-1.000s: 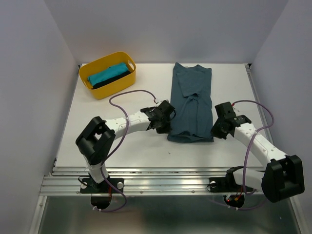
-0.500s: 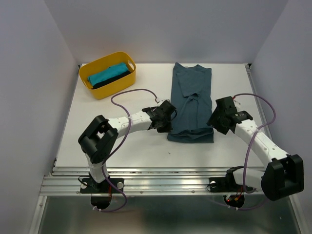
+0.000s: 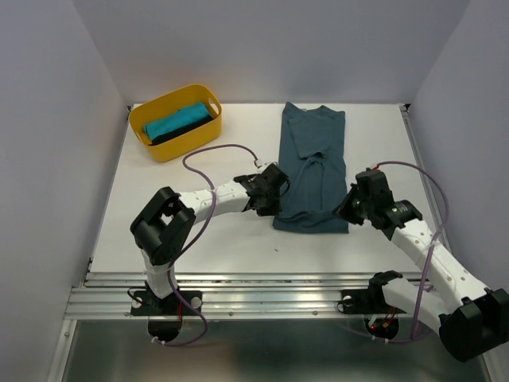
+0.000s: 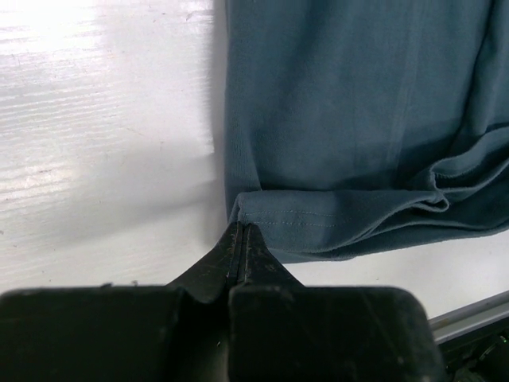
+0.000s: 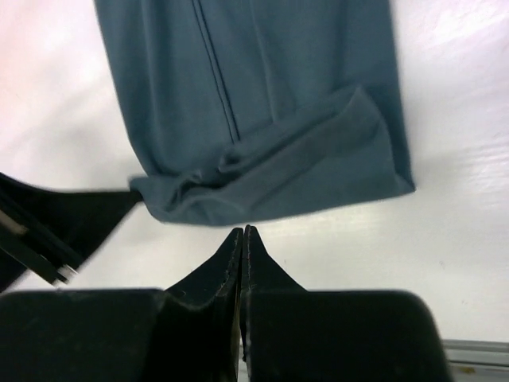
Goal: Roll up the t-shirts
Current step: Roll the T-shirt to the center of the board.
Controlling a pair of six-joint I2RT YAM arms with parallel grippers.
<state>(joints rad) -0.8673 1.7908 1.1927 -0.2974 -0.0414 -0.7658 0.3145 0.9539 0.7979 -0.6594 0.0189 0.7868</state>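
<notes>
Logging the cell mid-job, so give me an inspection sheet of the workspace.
Surface: white table.
Job's things: slate-blue t-shirt folded lengthwise, near hem turned over; turquoise t-shirt and black t-shirt lying in yellow tub.
Clutter: nothing seen.
Grippers: left gripper, jaws shut at hem's left corner; right gripper, jaws shut just short of hem.
Cables: purple cables loop over both arms.
Surroundings: grey walls; aluminium rail at near edge.

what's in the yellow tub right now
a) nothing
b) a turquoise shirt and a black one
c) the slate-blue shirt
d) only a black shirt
b: the yellow tub holds a turquoise shirt beside a black shirt, while the slate-blue shirt lies outside it.
</notes>
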